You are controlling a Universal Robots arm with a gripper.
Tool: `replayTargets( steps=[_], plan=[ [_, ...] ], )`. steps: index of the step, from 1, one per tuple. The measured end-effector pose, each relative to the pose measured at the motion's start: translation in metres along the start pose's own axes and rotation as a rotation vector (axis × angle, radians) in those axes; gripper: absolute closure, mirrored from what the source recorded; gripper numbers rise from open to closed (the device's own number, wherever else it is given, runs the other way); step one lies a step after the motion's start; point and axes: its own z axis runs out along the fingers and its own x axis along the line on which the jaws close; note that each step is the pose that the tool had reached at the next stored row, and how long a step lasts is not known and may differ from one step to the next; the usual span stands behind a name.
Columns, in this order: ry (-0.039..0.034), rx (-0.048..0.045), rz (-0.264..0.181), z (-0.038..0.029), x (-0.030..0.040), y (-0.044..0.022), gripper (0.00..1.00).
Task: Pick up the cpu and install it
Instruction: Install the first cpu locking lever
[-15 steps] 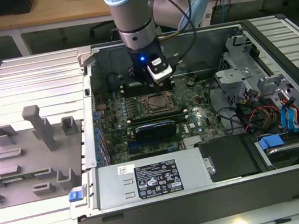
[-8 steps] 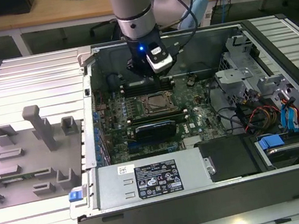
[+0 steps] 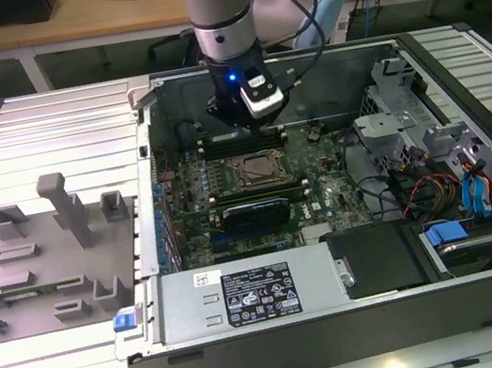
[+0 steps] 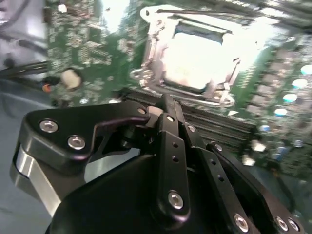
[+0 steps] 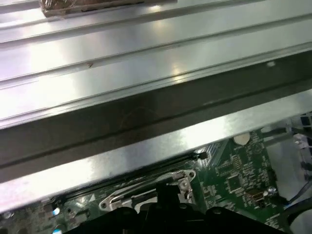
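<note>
Hovering black hand (image 4: 168,105) just behind the square metal socket frame (image 4: 195,53), fingers pinched together, apparently grasping nothing.

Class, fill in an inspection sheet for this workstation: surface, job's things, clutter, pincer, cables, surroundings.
Surface: ribbed metal table, carrying an open computer case.
Job's things: cpu lies in the socket frame; pale metal top showing in the second wrist view.
Clutter: grey fixture tray at the exterior view's left.
Pincer: pincer above the motherboard, beside the socket; fingers closed, holding nothing.
Cables: coloured wires inside the case, right side.
Surroundings: wooden bench behind.
</note>
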Motion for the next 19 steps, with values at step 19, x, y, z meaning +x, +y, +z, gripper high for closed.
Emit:
replayTargets(
  steps=[19],
  plan=[
    [0.1461,0.0870,-0.025,0.0051,-0.0194,-0.0173,0.89]
  ],
)
